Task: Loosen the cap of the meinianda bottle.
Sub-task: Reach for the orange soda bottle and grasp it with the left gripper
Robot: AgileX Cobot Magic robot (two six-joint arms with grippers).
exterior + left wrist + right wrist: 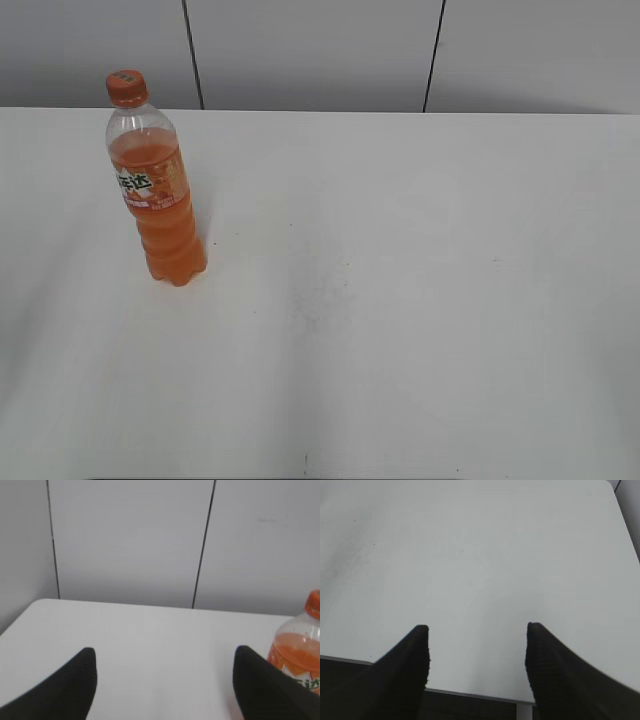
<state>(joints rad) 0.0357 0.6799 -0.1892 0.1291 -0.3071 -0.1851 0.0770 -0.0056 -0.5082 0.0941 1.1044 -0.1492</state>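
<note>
Work has not begun, we think. The meinianda bottle (157,195) stands upright at the upper left of the table (420,300), and its cap (127,87) is on. Our left gripper (165,667) and right gripper (476,635) both have jaws spread apart, holding nothing. Next one must hold the bottle while the other twists. We see white Chinese letters but cannot read them.

Right gripper (477,630) with dark jaws spread apart, nothing between them, hanging over the near edge of a white tabletop (470,555), faint specks on it
</note>
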